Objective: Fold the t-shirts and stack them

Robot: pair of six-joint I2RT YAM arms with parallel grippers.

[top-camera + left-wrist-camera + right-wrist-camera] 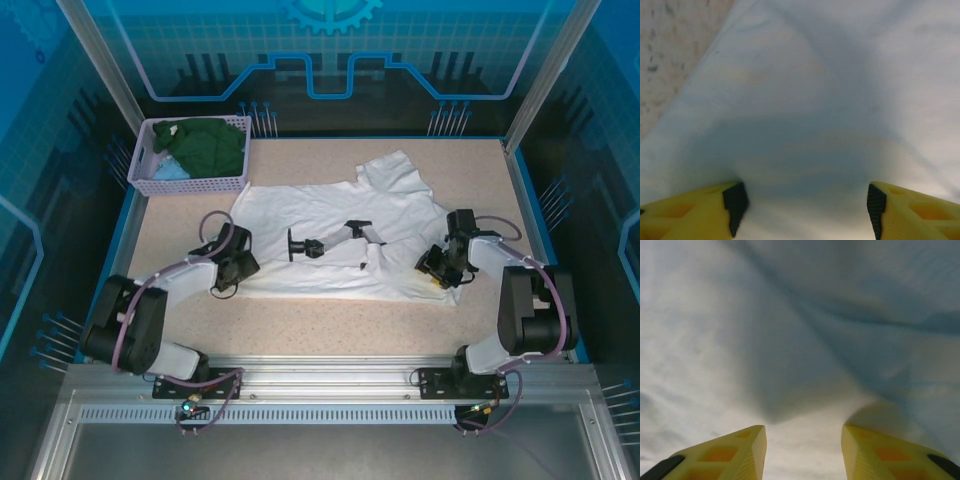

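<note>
We're seeing the left gripper (805, 202) gaping wide over the white t-shirt (820, 90) just beneath and ahead of it, the right gripper (804, 440) half open astride a ridge of that cloth, neither clamping anything, and we're fearing an uneven pinch dragging the fold crooked.

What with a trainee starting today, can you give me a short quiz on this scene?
1. True or false: the white t-shirt lies inside the lavender basket.
2. Where is the dark green t-shirt? A) in the basket B) flat beside the basket C) under the white t-shirt
3. Fill in: the print on the white t-shirt is ___.
Key: 1 false, it lies on the table; 2 A; 3 black.
</note>
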